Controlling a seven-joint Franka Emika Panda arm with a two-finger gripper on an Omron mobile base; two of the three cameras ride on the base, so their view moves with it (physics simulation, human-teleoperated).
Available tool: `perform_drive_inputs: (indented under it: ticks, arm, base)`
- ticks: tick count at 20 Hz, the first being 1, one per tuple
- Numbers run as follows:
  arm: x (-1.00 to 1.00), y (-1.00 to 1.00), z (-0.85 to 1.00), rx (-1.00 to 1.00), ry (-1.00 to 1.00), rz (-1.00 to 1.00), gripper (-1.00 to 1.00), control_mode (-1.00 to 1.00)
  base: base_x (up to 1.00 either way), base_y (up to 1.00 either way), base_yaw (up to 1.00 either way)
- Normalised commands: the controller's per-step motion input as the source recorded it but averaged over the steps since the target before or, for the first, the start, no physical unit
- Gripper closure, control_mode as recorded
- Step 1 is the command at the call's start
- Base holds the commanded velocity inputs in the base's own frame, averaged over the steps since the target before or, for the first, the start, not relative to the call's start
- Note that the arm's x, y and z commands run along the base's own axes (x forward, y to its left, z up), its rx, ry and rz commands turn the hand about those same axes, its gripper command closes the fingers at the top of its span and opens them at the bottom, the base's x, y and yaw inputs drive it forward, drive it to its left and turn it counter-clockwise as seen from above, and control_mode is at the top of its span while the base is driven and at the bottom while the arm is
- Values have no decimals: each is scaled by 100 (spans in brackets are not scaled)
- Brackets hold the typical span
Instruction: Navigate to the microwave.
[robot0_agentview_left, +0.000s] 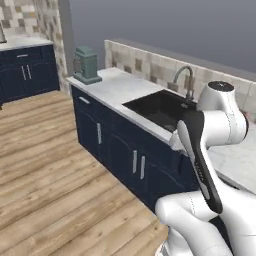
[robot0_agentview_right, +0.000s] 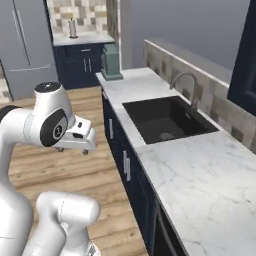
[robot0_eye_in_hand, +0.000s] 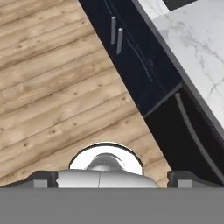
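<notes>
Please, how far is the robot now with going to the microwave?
Done: nothing can be confirmed; no microwave appears in these views. In hand: the base stands on the wood floor beside the marble counter, near the black sink and faucet, with the arm folded and the gripper pointing at the floor, holding nothing. Left: find the microwave and drive up to it.

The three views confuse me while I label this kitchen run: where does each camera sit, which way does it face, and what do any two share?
Left base view: behind the arm's left, looking forward and down at the sink, faucet and green coffee machine; the white arm rises lower right.
Right base view: behind the arm's right, looking along the marble counter; the arm rises lower left.
Hand view: on the hand, facing down at the wood floor and navy cabinets.
Shared: both base views show sink, faucet, coffee machine and counter.
</notes>
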Motion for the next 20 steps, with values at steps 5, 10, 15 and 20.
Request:
perform_drive_inputs:
  ticks: [5,10,15,20]
  arm:
    - [0,0,0,0,0,0,-100,100]
    - [0,0,0,0,0,0,-100,100]
    - [0,0,0,0,0,0,-100,100]
    - [0,0,0,0,0,0,-100,100]
  base:
    - [50,63,65]
    - [60,58,62]
    - [63,54,62]
    - [66,51,60]
